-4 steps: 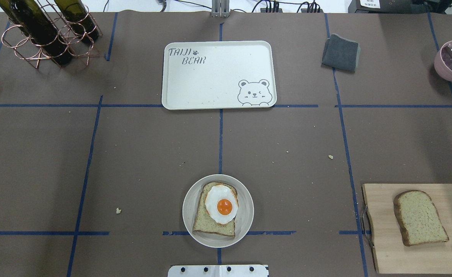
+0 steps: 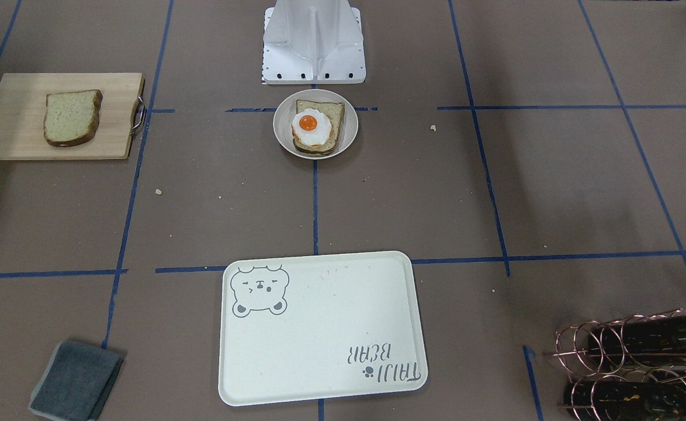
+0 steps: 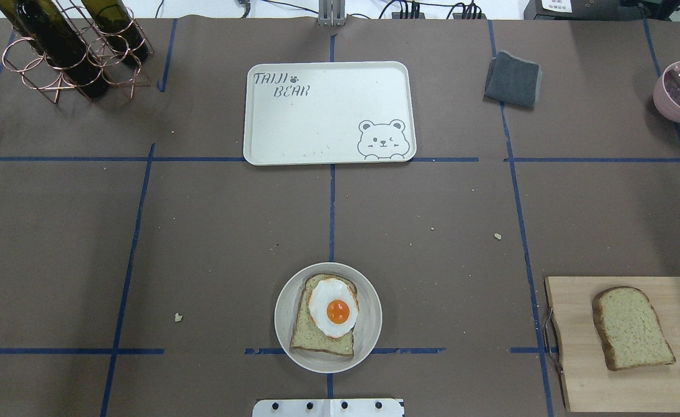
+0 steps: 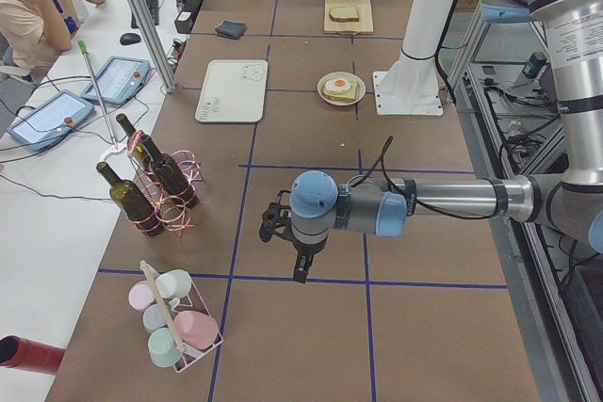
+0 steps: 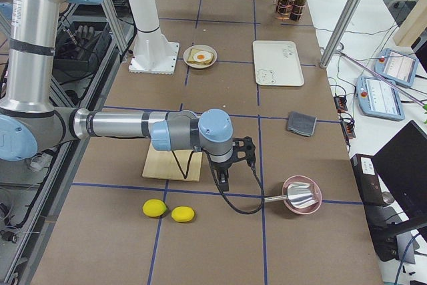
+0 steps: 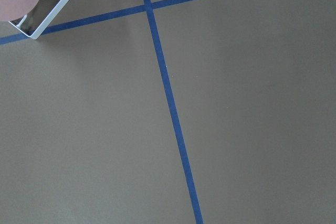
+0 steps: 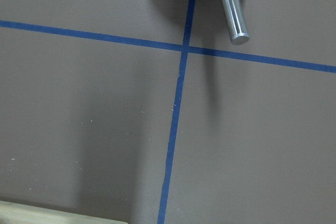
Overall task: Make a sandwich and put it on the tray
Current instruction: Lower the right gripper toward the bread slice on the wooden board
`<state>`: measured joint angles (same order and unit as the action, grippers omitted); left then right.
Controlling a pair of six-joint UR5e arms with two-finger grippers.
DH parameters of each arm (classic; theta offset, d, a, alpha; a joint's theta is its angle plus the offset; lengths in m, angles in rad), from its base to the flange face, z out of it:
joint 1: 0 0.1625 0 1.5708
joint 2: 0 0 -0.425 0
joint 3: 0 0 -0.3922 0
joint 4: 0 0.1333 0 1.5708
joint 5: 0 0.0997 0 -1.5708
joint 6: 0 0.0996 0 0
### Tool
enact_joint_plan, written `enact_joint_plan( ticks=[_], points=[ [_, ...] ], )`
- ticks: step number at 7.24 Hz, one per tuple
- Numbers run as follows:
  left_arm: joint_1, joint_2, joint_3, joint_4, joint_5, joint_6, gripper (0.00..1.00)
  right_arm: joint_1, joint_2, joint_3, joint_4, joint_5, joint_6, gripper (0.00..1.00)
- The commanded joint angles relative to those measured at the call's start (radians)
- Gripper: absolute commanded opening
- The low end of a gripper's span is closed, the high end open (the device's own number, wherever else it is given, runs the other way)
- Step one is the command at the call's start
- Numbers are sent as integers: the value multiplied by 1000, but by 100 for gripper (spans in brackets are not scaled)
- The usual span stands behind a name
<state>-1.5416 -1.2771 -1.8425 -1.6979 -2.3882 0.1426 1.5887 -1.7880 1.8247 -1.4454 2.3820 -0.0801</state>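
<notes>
One bread slice [image 3: 311,339] lies on a small round plate [image 3: 369,336] near the robot's base, with the fried egg [image 3: 333,307] on top. The second bread slice [image 3: 632,327] lies on a wooden cutting board [image 3: 571,376] at the right. The cream tray [image 3: 328,113] with its bear drawing lies bare at the far middle. My left gripper [image 4: 301,265] hangs over bare table far to the left, seen only in the exterior left view. My right gripper [image 5: 223,179] hangs beyond the cutting board, seen only in the exterior right view. Both are open.
A copper rack with wine bottles [image 3: 73,49] stands far left. A grey cloth [image 3: 512,79] lies far right of the tray. A pink bowl with a metal scoop [image 3: 679,92] sits at the right edge. Two lemons [image 5: 168,211] and a cup rack [image 4: 174,327] lie at the table ends.
</notes>
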Motion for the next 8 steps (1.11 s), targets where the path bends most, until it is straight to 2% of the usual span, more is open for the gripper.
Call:
enact_joint_plan(
  ticks=[1,2,4,5,6,7,8],
  points=[
    [0,-1,2,0,0,0,100,-98,-51,11,204,35,76,100],
    [0,-1,2,0,0,0,100,-181,-68,13,300,43,205,100],
    [0,-1,2,0,0,0,100,-330,-216,7,695,29,590,100],
    [0,-1,2,0,-2,0,100,-408,-264,5,836,10,752,100],
    [0,-1,2,0,0,0,100,-494,-293,5,934,-63,878,100],
    [0,-1,2,1,0,0,100,-612,-318,5,1024,-174,1008,100],
    [0,-1,2,1,-2,0,100,-709,-330,5,1045,-272,1061,100]
  ],
)
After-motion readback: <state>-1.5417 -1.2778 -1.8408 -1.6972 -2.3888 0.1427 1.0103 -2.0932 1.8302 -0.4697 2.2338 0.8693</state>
